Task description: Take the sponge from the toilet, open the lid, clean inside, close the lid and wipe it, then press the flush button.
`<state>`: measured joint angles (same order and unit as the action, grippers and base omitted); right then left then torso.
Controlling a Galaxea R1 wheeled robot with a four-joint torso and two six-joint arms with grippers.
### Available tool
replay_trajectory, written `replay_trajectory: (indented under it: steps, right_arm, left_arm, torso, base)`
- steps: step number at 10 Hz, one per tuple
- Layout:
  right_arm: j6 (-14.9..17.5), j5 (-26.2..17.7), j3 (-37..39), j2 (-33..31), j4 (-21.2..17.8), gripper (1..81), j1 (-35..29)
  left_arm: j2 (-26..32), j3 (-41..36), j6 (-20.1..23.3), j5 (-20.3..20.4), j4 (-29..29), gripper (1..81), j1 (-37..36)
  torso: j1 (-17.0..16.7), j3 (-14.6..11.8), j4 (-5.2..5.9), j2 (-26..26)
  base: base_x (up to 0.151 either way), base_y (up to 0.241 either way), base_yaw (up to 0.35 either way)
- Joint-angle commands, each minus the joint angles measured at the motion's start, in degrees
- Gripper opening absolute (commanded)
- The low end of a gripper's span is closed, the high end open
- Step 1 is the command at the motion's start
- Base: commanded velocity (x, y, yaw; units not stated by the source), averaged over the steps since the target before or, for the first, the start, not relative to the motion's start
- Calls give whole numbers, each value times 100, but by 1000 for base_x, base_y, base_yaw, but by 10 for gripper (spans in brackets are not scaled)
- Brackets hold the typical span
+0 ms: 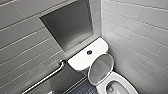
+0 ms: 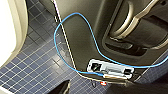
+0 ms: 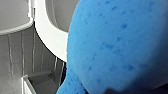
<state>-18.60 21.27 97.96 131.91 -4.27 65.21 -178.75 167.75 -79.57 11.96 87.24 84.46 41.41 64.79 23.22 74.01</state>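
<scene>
The white glossy ceramic toilet [image 1: 125, 83] sits tight in the corner where two walls of pale grey oblong tiles [image 1: 135, 32] meet, so there is little room on its far side. Its white glossy oval lid [image 1: 101, 68] is up, tilted back against the front edge of the flat white tank top [image 1: 80, 61], and the bowl lies open below it. A small dark round flush button [image 1: 89, 52] sits at the middle of the tank top. Above the tank's back edge a recessed brushed-metal niche [image 1: 67, 25] is let into the wall. A slim metal grab bar [image 1: 47, 77] runs along the same wall and ends near the tank's left end. A floor of small dark blue square tiles [image 1: 85, 89] shows between bar and bowl.

The small bright blue porous sponge [image 3: 120, 42] is off the toilet. It hangs in the air right in front of the right wrist, with the white seat rim and the open bowl behind it. The right gripper is clamped on it, and the right arm is held close by the front of the bowl.

The left arm hangs low, its wrist looking down along the robot's own dark body to the floor tiles. A thin light blue cable [image 2: 75, 14] loops across that body to a small white connector [image 2: 110, 71]. Whether the left gripper is apart or together I cannot tell.
</scene>
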Motion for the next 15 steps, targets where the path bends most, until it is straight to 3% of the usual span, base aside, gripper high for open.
replay_trajectory:
  steps: [1,6,8,11,15]
  right_arm:
    - [6,956,-638,-558,-38,10,374]
    - [41,2381,-1148,-1023,-13,10,1254]
    - [76,2234,-1368,-1156,14,10,956]
    - [76,589,-1676,-1244,-65,10,-300]
    - [67,-1254,-1142,-718,-407,10,-1943]
  left_arm:
    - [111,73,29,-273,83,811,164]
    - [102,73,29,-282,83,811,164]
    - [85,73,29,-282,83,811,164]
    - [93,73,29,-255,83,811,155]
    - [111,73,21,-255,65,811,164]
  torso:
    - [0,0,0,0]
    - [0,0,0,0]
    - [0,0,0,0]
    - [0,0,0,0]
    - [0,0,0,0]
  base:
    - [0,0,0]
    - [0,0,0]
    - [0,0,0]
    - [0,0,0]
    - [0,0,0]
